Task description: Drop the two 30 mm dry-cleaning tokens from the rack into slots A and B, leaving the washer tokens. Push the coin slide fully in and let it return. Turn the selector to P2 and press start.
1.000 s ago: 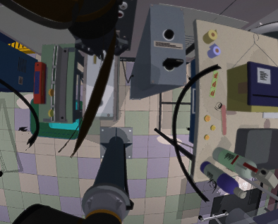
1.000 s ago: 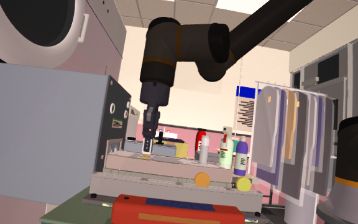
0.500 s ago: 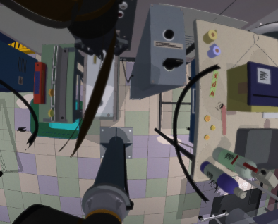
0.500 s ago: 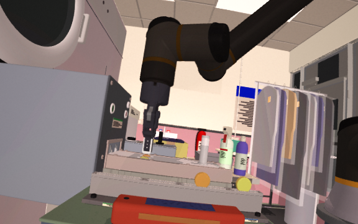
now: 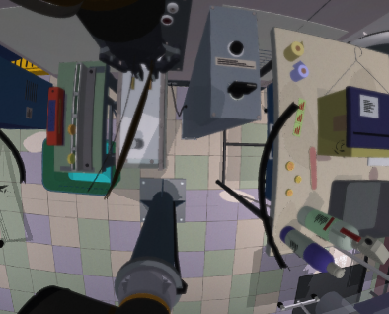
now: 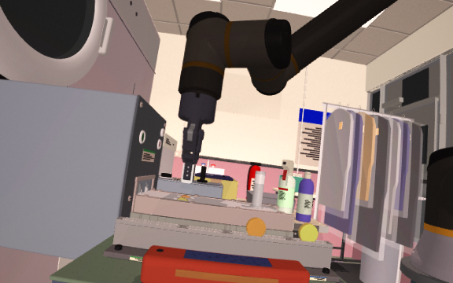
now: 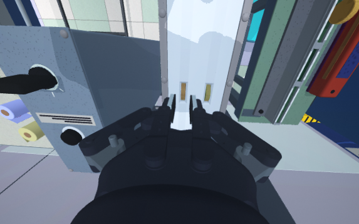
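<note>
Two gold tokens sit edge-on in the slots [image 7: 195,92] of the pale coin slide [image 7: 199,62], one in each, side by side. My gripper [image 7: 182,104] hangs just short of the left slot, partly closed with nothing in it, and points down at the slide [image 6: 187,177]. Left of the slide stands the grey control box [image 7: 74,90] with its black selector lever [image 7: 20,82] and a black start button [image 7: 70,136]. To the right is the token rack [image 7: 280,59] with two gold tokens [image 7: 345,11] on it; from the second side camera two tokens [image 6: 256,226] show on the rack.
The control box stands close on the gripper's left, the rack close on its right. A red case [image 6: 226,267] lies in front of the rack. Bottles [image 6: 287,192] and a clothes rail [image 6: 368,173] stand further off.
</note>
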Available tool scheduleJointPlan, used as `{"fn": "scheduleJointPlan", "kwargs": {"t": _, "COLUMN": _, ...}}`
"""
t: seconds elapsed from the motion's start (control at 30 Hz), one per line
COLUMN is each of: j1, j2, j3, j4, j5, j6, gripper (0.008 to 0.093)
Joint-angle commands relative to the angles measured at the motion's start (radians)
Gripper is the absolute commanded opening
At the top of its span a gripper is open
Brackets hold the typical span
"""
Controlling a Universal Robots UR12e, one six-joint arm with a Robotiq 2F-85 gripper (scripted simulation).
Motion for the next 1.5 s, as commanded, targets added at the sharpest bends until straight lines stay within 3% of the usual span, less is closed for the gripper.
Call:
{"fn": "scheduleJointPlan", "kwargs": {"t": 0.0, "j1": 0.0, "j2": -0.002, "j3": -0.002, "j4": 0.002, "j5": 0.0, "j6": 0.0, "gripper": 0.028}}
{"fn": "scheduleJointPlan", "kwargs": {"t": 0.53, "j1": 0.0, "j2": -0.015, "j3": -0.011, "j4": 0.025, "j5": 0.0, "j6": 0.0, "gripper": 0.028}}
{"fn": "scheduleJointPlan", "kwargs": {"t": 1.07, "j1": 0.0, "j2": -0.107, "j3": -0.094, "j4": 0.2, "j5": 0.0, "j6": 0.0, "gripper": 0.028}}
{"fn": "scheduleJointPlan", "kwargs": {"t": 1.47, "j1": 0.0, "j2": -0.114, "j3": -0.102, "j4": 0.216, "j5": 0.0, "j6": 0.0, "gripper": 0.028}}
